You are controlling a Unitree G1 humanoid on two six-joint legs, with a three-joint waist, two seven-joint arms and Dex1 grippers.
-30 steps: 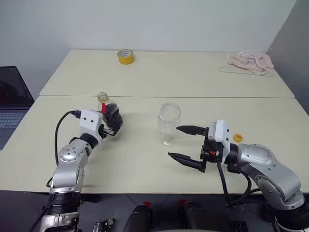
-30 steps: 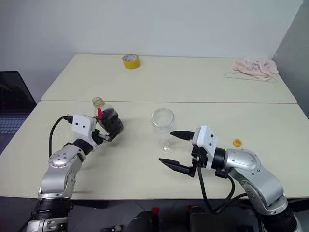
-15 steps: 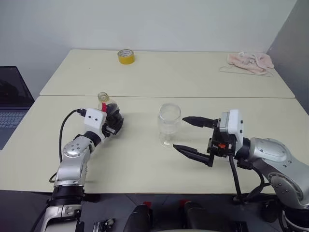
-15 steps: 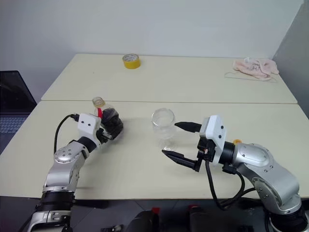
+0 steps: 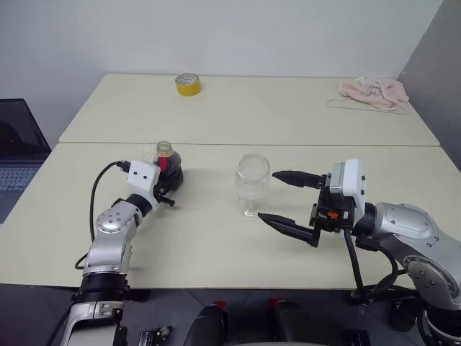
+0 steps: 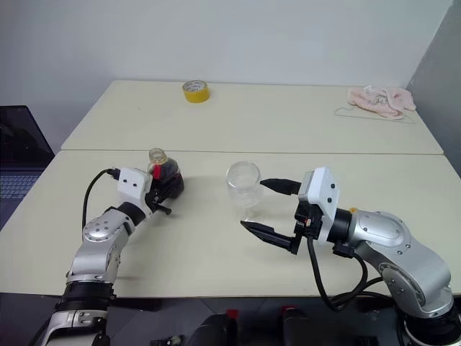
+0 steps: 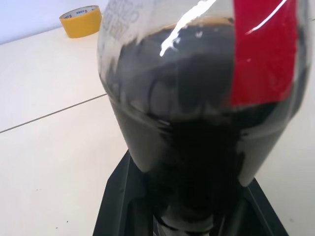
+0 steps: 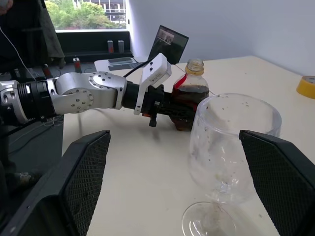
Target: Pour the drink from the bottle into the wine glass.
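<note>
1. The bottle (image 5: 167, 164) is seen upright on the near table (image 5: 216, 252), gripped low on its body by the left gripper (image 5: 170, 182), whose jaws are closed against its sides.
2. The drink (image 7: 197, 98), a dark liquid, is shown filling the bottle's lower part, beside a red label strip (image 7: 263, 54); the bottle's mouth is seen uncapped.
3. The wine glass (image 5: 251, 184) is pictured empty and upright near the table's middle, well apart from the bottle.
4. The right gripper (image 5: 287, 200) is held just beside the glass with its jaws spread wide, nothing being grasped; both fingers stop short of the bowl, on its right side.
5. A yellow tape roll (image 5: 187, 84) and a pink cloth (image 5: 372, 92) are seen on the far table.
</note>
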